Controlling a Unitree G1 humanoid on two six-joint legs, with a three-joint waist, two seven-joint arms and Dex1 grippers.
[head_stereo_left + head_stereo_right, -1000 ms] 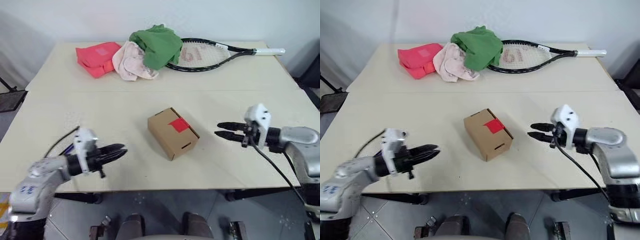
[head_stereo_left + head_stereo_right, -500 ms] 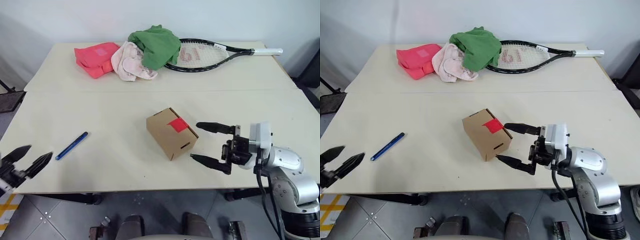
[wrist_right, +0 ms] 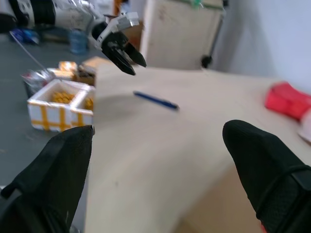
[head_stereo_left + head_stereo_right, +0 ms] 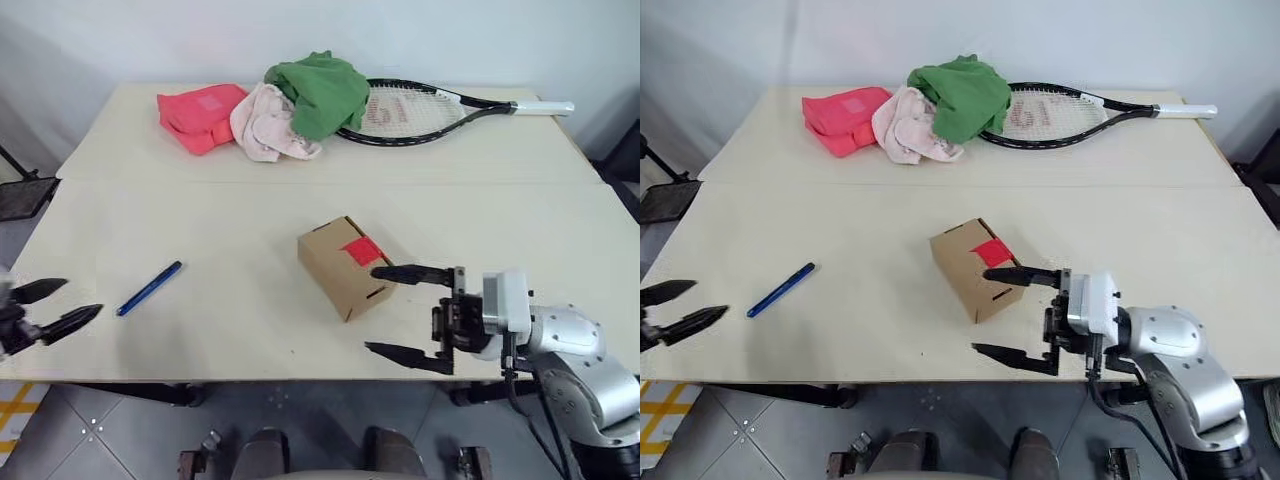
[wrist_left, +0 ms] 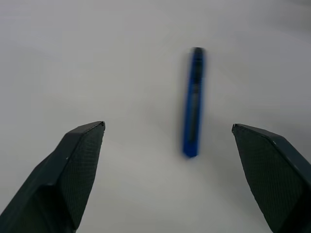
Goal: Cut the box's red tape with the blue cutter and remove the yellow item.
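The brown box (image 4: 345, 266) lies closed mid-table, with the red tape (image 4: 360, 250) across its top flap. The blue cutter (image 4: 149, 288) lies flat to its left. My left gripper (image 4: 82, 296) hangs open at the table's left front edge, a short way from the cutter; the left wrist view shows the cutter (image 5: 193, 102) beyond its spread fingers (image 5: 73, 170). My right gripper (image 4: 371, 310) stands wide open beside the box's front right corner, its upper finger reaching over the box's near end and holding nothing. The yellow item is out of view.
At the table's back lie a pink-red cloth (image 4: 200, 115), a pale pink cloth (image 4: 265, 125), a green cloth (image 4: 320, 90) and a tennis racket (image 4: 430, 108). A seam (image 4: 300, 182) runs across the tabletop. A white crate (image 3: 60, 104) stands on the floor past the front edge, at its left end.
Both grippers have opened wide. My left arm swung out to the left edge, uncovering the cutter. My right gripper came in from the right to the box.
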